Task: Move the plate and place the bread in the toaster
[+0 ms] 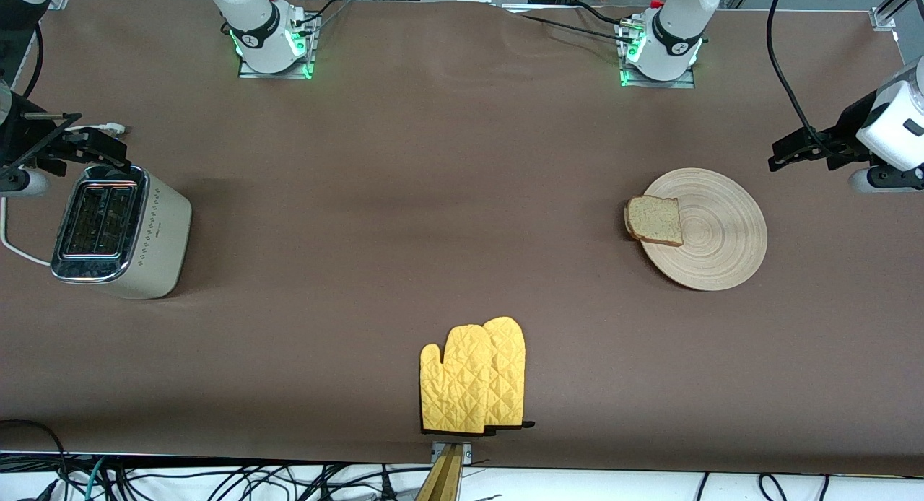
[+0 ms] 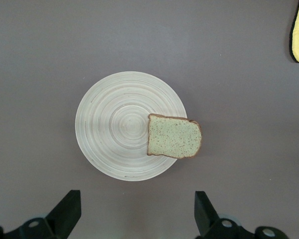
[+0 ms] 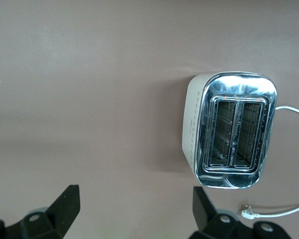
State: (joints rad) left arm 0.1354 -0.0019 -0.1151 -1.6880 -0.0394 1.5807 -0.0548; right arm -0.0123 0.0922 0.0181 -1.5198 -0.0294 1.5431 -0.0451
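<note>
Nothing done yet: bread (image 2: pixel 174 136) on plate (image 2: pixel 114 124) under open left hand (image 2: pixel 134 214), empty toaster (image 3: pixel 234 132) (2 slots) under open right hand (image 3: pixel 134 214).

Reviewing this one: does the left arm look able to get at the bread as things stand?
Probably yes. The left gripper hangs open over the table beside the plate; the bread lies uncovered at the plate's rim, overhanging toward the right arm's end, with nothing on it.

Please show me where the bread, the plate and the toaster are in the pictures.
the bread (image 1: pixel 655 219), front view, middle of the slice's speckled face.
the plate (image 1: pixel 718 234), front view, bare grooved wood beside the slice.
the toaster (image 1: pixel 155 234), front view, its cream dotted side.
</note>
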